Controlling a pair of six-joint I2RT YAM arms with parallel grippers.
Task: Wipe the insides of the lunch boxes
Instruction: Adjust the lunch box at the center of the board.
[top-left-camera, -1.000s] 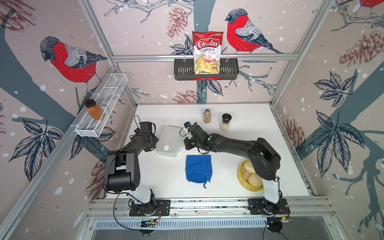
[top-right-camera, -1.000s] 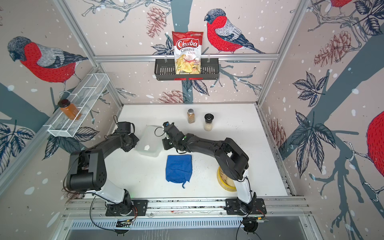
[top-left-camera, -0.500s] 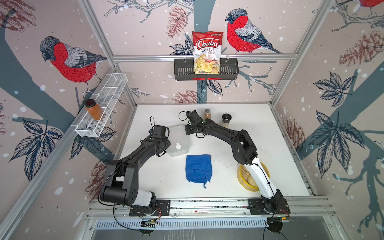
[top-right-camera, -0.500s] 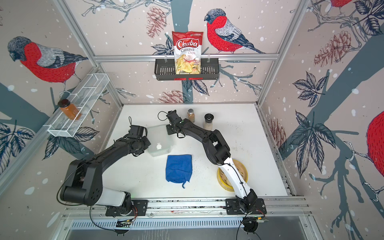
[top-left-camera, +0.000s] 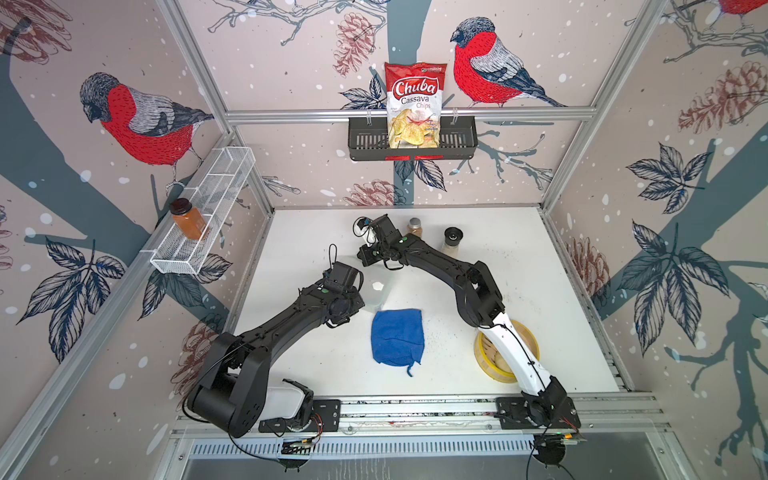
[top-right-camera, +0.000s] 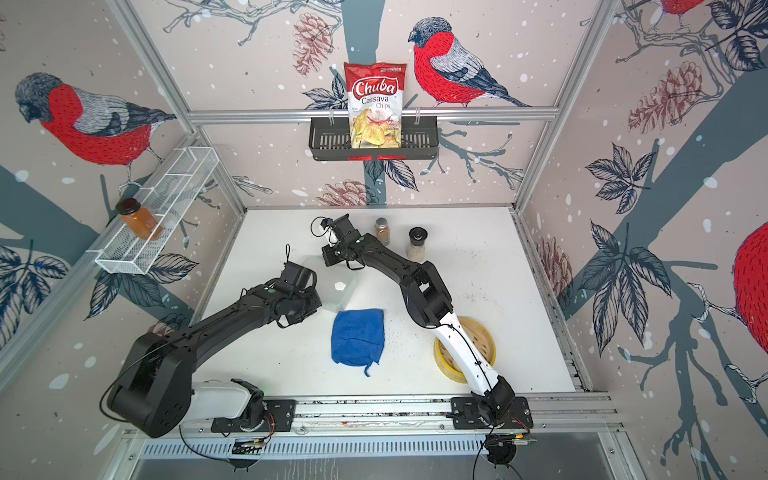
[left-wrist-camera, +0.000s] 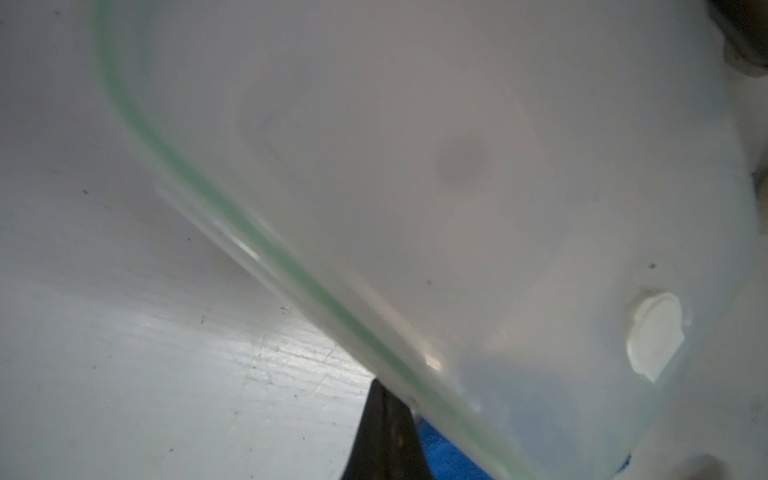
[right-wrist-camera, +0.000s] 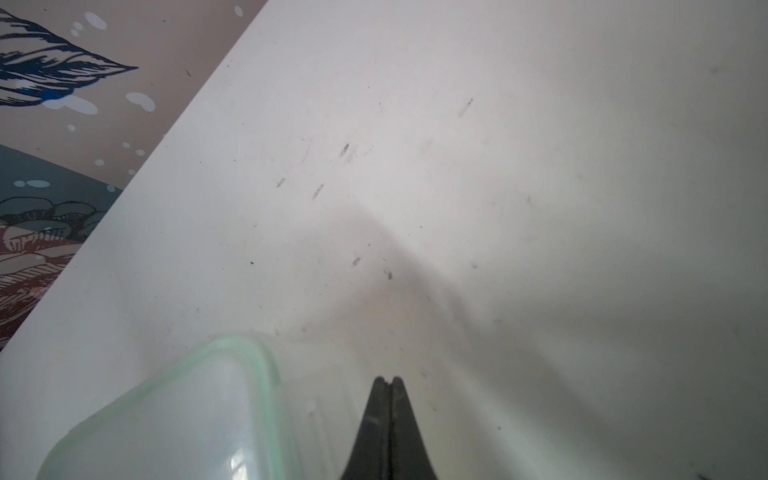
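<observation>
Nearest in: blue cloth flat on the worktop, untouched. Just behind it, 1 clear lunch box with pale green rim and white spot, sitting between both arms. Left gripper fully closed right at that rim, can't tell if actually pinching it. Right gripper clamped tight too, nothing visibly in it. Looks light, thin, kinda flexy and slick, so probably best grabbed by the rim edge. Way back on the wall: "Chuba Cassava Chips" bag.
</observation>
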